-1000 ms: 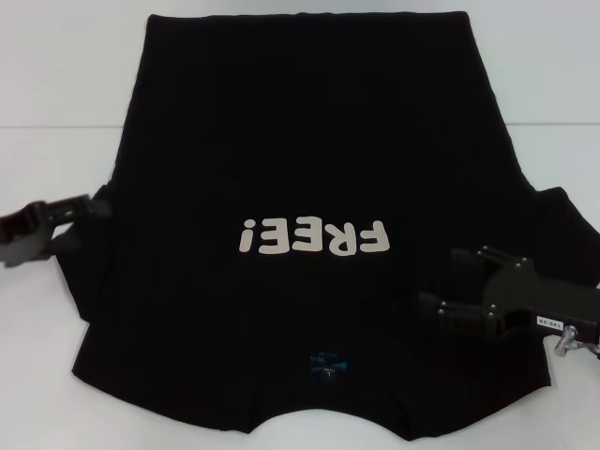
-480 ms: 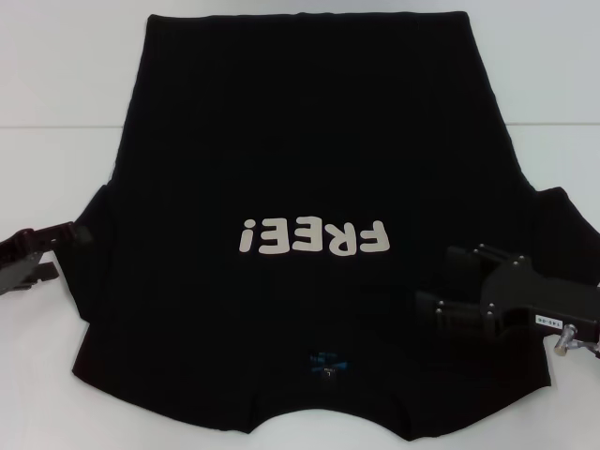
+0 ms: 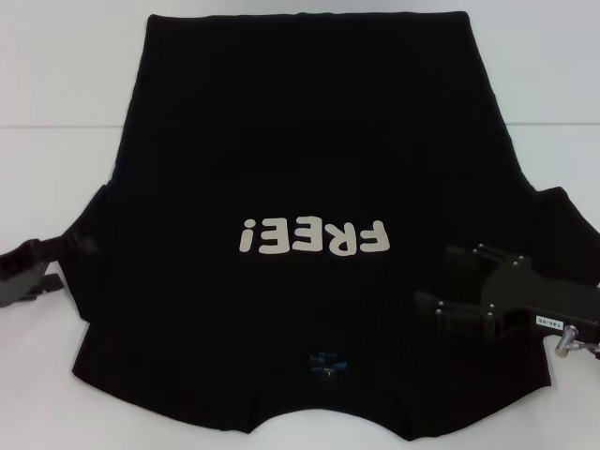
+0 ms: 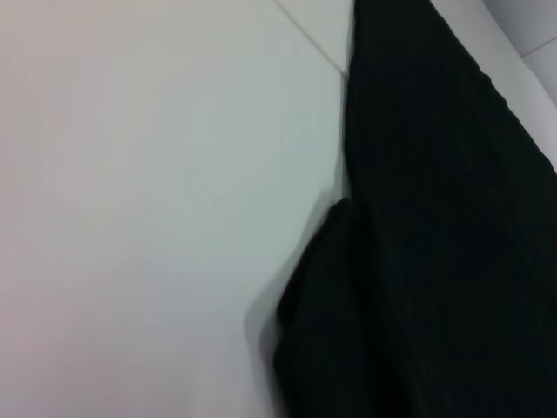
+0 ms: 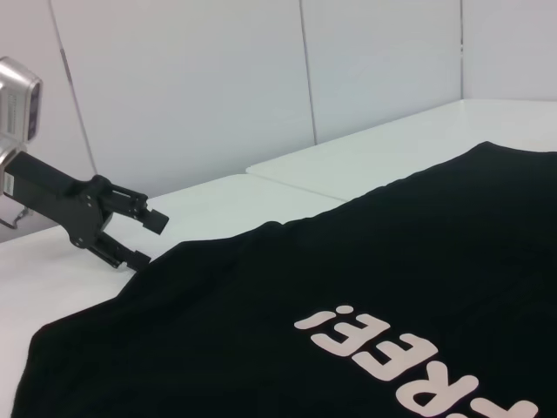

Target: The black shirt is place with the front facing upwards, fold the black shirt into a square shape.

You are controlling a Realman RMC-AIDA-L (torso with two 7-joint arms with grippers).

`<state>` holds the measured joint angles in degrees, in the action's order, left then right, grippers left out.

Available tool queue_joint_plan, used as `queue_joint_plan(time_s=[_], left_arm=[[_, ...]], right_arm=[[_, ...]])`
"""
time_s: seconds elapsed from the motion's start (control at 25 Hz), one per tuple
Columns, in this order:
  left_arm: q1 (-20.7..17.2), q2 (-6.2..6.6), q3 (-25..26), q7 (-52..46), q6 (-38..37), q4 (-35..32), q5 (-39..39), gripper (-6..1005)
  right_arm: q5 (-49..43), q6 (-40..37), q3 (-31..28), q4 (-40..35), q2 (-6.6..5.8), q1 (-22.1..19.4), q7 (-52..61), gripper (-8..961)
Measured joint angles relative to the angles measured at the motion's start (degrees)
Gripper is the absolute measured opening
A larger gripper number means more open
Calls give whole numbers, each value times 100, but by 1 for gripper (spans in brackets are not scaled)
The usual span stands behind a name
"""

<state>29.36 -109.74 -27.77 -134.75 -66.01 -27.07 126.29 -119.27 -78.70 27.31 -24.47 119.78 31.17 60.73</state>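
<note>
Shirt [image 3: 309, 159] lay flat on the white table [image 3: 56, 84], front up, cream "FREE!" lettering [image 3: 314, 237] reading upside down from the head view, blue neck label [image 3: 325, 364] at the near edge. So collar sat toward the robot and hem at the far side. No fold made yet; both sleeves were spread out to the sides.

Left tool [image 3: 70, 258] sat low at the shirt's left sleeve edge, jaws parted, one finger above and one below the sleeve level. In the right wrist view the left tool [image 5: 139, 235] showed open right at the cloth edge, nothing pinched. Likely lined up to take the sleeve, since the first fold wants a side brought inward. The left wrist view showed only the shirt [image 4: 435, 244] edge and sleeve lobe on bare table, own fingers not seen.

Right tool [image 3: 450, 286] was over the right shoulder area, jaws apart, holding nothing. Contact with the cloth couldn't be judged. Probably placed there to grab or pin the right side symmetrically.

Task judged at the very start: grasp both sides next. Risk: thin cloth lying flat, fingers may slip over it or catch only one layer.
</note>
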Motion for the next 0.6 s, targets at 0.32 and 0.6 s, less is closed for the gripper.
queue_joint_plan(time_s=[0.32, 0.6], left_arm=[[57, -10, -3, -8, 1, 177, -10, 949], [171, -77, -9, -12, 54, 251, -5, 949]], right_arm=[[1, -32, -16, -3, -5, -15, 5, 919], [1, -39, 3, 3, -9, -15, 8, 917]])
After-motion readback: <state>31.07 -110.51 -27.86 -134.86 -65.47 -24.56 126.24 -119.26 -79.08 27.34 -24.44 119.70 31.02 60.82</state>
